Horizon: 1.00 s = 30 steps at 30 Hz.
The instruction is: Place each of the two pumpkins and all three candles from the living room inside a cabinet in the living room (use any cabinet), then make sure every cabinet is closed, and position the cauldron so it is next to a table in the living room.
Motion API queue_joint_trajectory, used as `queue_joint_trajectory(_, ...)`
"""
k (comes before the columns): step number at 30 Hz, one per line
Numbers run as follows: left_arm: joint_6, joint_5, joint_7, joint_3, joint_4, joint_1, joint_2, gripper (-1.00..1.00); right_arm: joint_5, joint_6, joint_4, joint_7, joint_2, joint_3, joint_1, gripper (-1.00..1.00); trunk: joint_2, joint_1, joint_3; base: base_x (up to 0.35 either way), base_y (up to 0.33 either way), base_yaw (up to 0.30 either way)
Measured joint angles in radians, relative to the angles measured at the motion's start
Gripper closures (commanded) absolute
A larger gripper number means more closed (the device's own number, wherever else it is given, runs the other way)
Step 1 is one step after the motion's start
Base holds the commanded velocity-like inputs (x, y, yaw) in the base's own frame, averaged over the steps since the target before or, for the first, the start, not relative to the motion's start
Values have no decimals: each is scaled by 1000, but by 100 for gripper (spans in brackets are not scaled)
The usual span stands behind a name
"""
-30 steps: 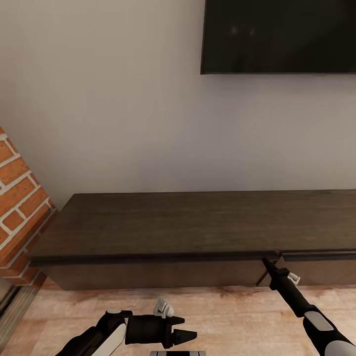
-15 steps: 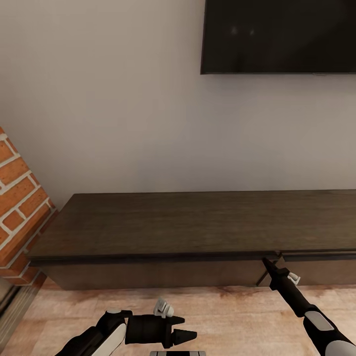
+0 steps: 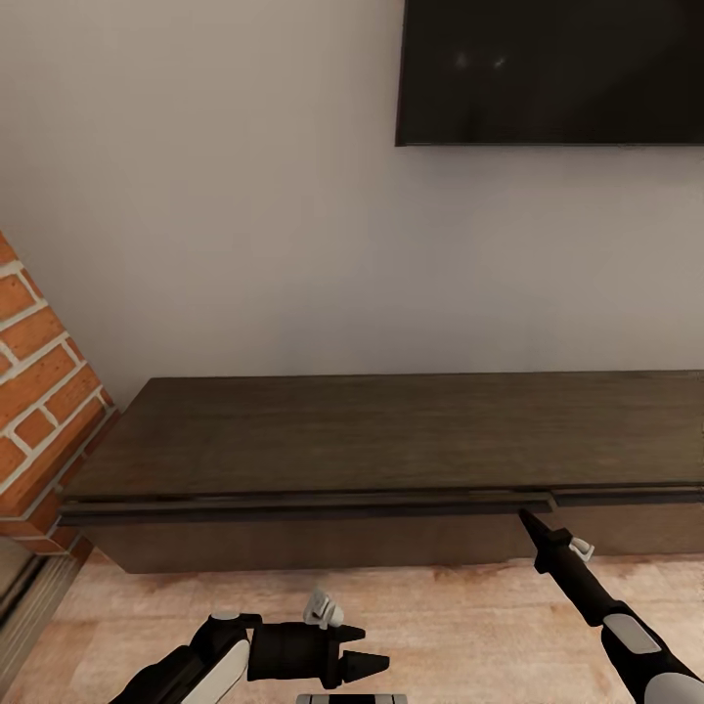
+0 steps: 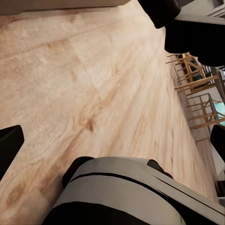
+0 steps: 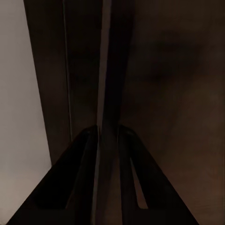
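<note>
1. The cabinet (image 3: 391, 440) is a long, low console in dark brown wood with a fine straight grain and a matte top. It sits against a plain pale wall, and its right end is cut off by the frame edge in the head view.
2. Its fronts are flat and handleless. The left drawer front (image 3: 293, 506) sticks out slightly from the body as a thin dark lip under the top.
3. The right gripper (image 3: 528, 521) is a slim black wedge on a black and white arm, and its tip is right at the right end of that lip. In the right wrist view the two dark fingers (image 5: 84, 187) sit close together with a thin edge of the drawer front (image 5: 107, 70) between them, so it looks pinched on that edge. It's very dark there though, so actual contact is hard to confirm.
4. The left gripper (image 3: 367, 665) hangs low over the floor, well away from the cabinet, pointing right. Its black pointed fingers are spread apart with nothing between them.
5. The floor (image 4: 93, 93) is light wood plank with visible grain. Some pale wooden chairs (image 4: 197, 93) are small and partly cut off.
6. A red brick wall (image 3: 39, 391) with pale mortar slants in on the left. A glossy black TV (image 3: 552, 73) is cropped at the top right.
</note>
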Motion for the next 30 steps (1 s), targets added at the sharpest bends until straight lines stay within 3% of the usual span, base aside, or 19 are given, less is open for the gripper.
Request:
queue_joint_trajectory(5, 0, 0, 0, 0, 0, 0, 0, -100, 1, 0, 0, 0, 0, 1, 0, 100, 0, 0, 0, -3, 0, 0)
queue_joint_trajectory(7, 0, 6, -8, -3, 6, -5, 11, -100, 16, 2, -8, -4, -11, 18, 0, 100, 0, 0, 0, 0, 0, 0)
queue_joint_trajectory(11, 0, 6, -8, -3, 7, -6, 13, -100, 6, 9, -10, -8, -17, 37, 0, 100, 0, 0, 0, 0, 0, 0)
queue_joint_trajectory(30, 0, 3, -26, -3, 7, 1, 13, -100, -17, 68, -10, -21, -21, 28, 1, 100, 0, 0, 0, -25, 0, 0)
